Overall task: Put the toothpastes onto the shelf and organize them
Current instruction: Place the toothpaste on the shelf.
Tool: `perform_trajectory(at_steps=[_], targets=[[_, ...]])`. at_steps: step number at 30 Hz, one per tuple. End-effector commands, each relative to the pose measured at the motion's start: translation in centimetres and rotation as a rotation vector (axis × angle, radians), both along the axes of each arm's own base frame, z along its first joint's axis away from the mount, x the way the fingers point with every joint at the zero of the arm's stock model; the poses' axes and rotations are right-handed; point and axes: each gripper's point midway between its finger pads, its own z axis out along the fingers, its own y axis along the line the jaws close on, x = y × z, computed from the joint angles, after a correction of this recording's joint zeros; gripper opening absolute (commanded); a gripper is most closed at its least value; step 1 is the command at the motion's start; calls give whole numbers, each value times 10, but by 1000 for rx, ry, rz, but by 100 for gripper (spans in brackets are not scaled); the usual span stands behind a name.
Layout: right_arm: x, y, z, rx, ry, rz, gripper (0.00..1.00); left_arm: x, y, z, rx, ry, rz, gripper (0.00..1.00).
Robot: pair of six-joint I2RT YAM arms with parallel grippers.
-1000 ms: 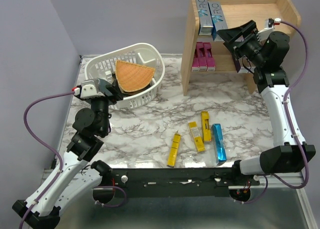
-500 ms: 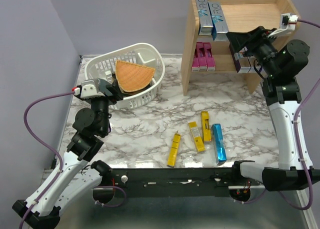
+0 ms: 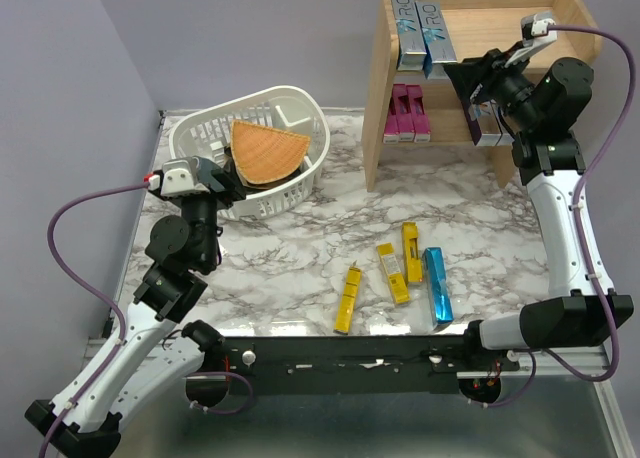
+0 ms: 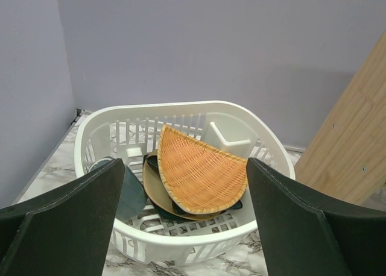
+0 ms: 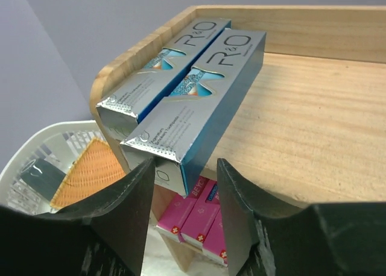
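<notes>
1. Now the right gripper (image 3: 468,78) sits back at the shelf's (image 3: 560,18) top tier after swinging right; jaws apart, one finger in front of a blue carton's (image 5: 199,101) end, probably squaring it.
2. The left gripper (image 4: 185,167) gapes idle, facing the basket (image 3: 200,138).
3. Four toothpastes (image 3: 392,273) wait near the table's (image 3: 300,238) front edge.

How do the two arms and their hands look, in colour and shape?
The left arm and right arm are white with black joints; a purple cable loops from each wrist. The left hand and right hand have broad black fingers.
</notes>
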Motion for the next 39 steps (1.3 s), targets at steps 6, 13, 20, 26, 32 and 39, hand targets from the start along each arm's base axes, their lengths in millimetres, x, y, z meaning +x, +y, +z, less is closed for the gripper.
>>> perform_trajectory(at_steps=[6, 13, 20, 26, 32, 39], targets=[[10, 9, 13, -50, -57, 78, 52, 3, 1, -2, 15, 0, 10, 92], [18, 13, 9, -58, -49, 104, 51, 5, 0, -5, 23, 9, 12, 92], [24, 13, 7, -57, -42, 108, 51, 6, 1, -5, 23, 9, 15, 92], [9, 15, 17, -50, -59, 122, 54, 5, 1, -4, 22, 6, 14, 92], [-17, 5, 20, -22, -42, 55, 71, 4, 0, -2, 15, 1, 0, 92], [-62, -14, -35, 123, 151, -91, 92, 0, -10, 2, -14, 0, -67, 92]])
